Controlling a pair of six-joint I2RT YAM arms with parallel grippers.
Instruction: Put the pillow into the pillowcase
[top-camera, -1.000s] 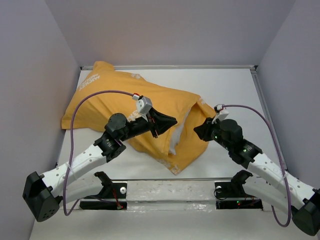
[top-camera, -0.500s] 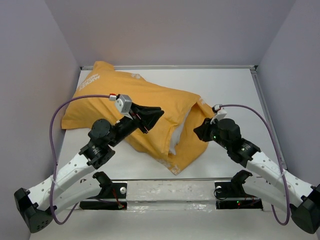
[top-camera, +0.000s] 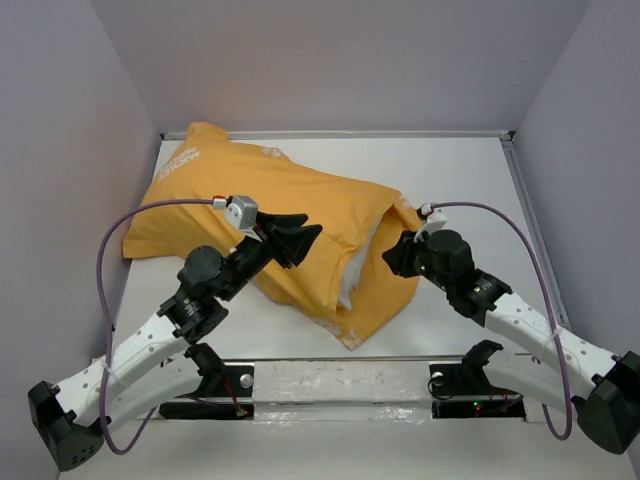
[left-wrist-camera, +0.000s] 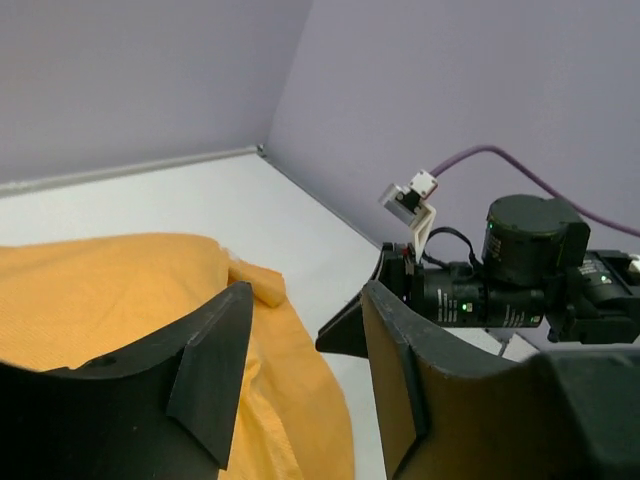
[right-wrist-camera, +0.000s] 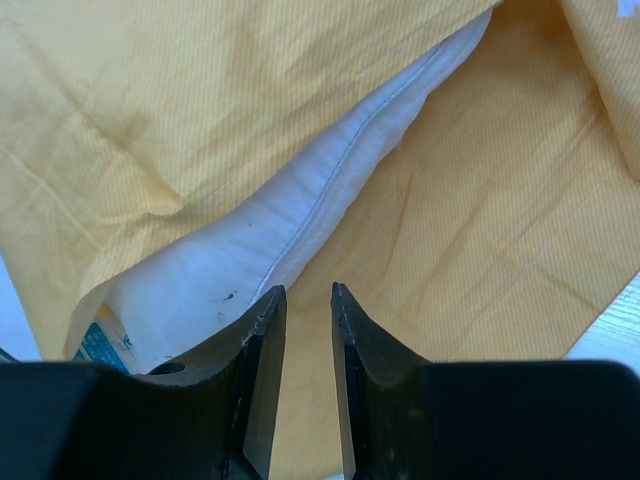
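Note:
The orange-yellow pillowcase (top-camera: 300, 190) lies from the back left to the table's middle, with its mouth facing right. The white pillow (top-camera: 357, 262) shows only as a strip in that mouth. My left gripper (top-camera: 305, 240) hovers above the pillowcase, jaws half open and empty. In the left wrist view the gripper (left-wrist-camera: 305, 300) has the pillowcase (left-wrist-camera: 100, 290) below it. My right gripper (top-camera: 390, 258) is at the mouth. In the right wrist view the gripper (right-wrist-camera: 308, 292) has its jaws a narrow gap apart, holding nothing. It is above the lower layer of the pillowcase (right-wrist-camera: 470, 230), beside the pillow (right-wrist-camera: 250, 250) and its blue tag (right-wrist-camera: 100, 345).
Purple walls close in the white table (top-camera: 460, 180) on the left, back and right. A metal rail with both arm mounts (top-camera: 340, 385) runs along the near edge. My right arm (left-wrist-camera: 520, 270) shows close ahead in the left wrist view.
My left arm has drawn back to the left, its gripper still high above the pillowcase. My right gripper has edged slightly toward the mouth. The pillowcase and pillow have not shifted.

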